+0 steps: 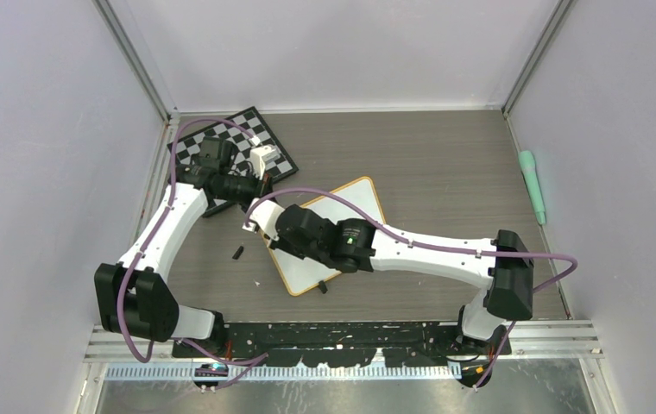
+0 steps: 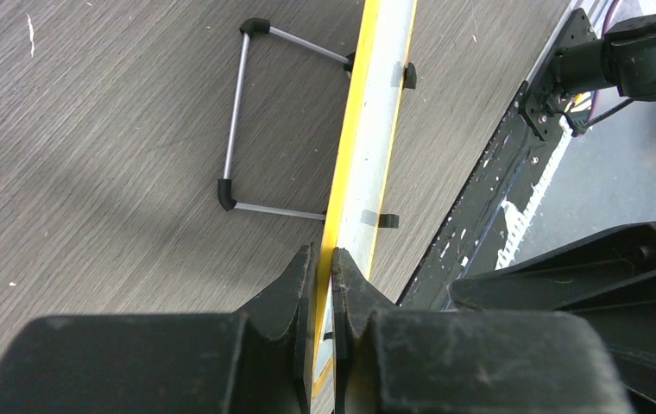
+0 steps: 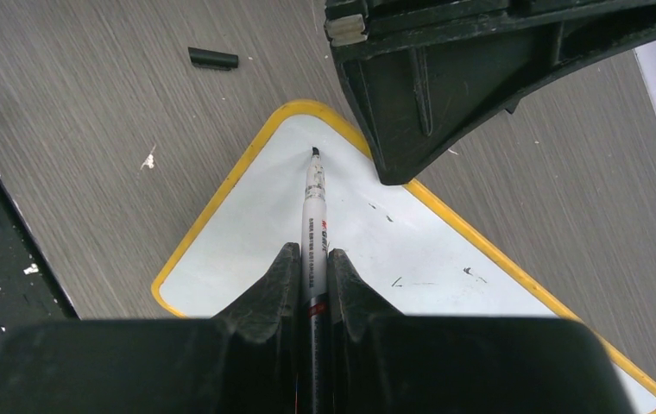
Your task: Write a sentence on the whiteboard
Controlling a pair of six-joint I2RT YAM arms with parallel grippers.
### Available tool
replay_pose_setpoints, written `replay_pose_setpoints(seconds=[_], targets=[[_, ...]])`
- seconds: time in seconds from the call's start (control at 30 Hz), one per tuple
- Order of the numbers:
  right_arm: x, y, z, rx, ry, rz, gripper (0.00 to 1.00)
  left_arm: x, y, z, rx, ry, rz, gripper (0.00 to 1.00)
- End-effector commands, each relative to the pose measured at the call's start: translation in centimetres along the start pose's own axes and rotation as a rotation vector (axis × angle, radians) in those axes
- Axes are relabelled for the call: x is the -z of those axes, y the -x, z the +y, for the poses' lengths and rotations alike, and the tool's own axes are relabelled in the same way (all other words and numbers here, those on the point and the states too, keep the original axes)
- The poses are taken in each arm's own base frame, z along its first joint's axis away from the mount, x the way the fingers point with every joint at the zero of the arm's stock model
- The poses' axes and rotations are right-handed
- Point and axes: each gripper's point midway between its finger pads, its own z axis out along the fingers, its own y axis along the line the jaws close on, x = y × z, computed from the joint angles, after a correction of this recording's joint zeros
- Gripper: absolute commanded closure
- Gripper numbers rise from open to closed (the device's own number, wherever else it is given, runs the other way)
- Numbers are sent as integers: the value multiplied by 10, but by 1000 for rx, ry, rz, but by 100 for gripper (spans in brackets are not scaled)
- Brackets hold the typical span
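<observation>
In the top view the right arm (image 1: 428, 250) covers most of the whiteboard (image 1: 305, 274).

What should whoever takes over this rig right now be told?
Left gripper: shut on the whiteboard rim.
Right gripper: shut on the marker, tip at the white surface near a corner; contact unclear.
Done: marker uncapped; what looks like its cap lies on the table.
Left: all the writing; no words show yet.

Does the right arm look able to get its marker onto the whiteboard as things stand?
Likely yes: the right gripper is shut on the marker, whose tip sits over the whiteboard near a corner; only the left gripper, clamping its rim, crowds that spot.
</observation>
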Motion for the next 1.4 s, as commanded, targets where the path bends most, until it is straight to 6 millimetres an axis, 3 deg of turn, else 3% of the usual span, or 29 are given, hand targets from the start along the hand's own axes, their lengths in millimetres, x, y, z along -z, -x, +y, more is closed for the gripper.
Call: replay_pose_setpoints(seconds=[0.0,0.47,0.7,0.9,1.17,1.37], targets=[[-1,10,-4,-4,-36,-49,100,-4,-6,2,-15,17,37,100],[3,-17,5,-15,0,-2,100,-6,-7,4,-12,21,45,100],[8,-26,21,10,50,16,100,-6,-7,5,-11,23,47,100],[16,-18,21,10,63,4,100,-6,-7,5,-12,23,48,100],[38,18,-1,-3,5,-67,100,-7,-8,1,-16,14,58,100],[35,25,-6,-4,-27,-80,100,-8,-7,-1,-20,11,59,100]])
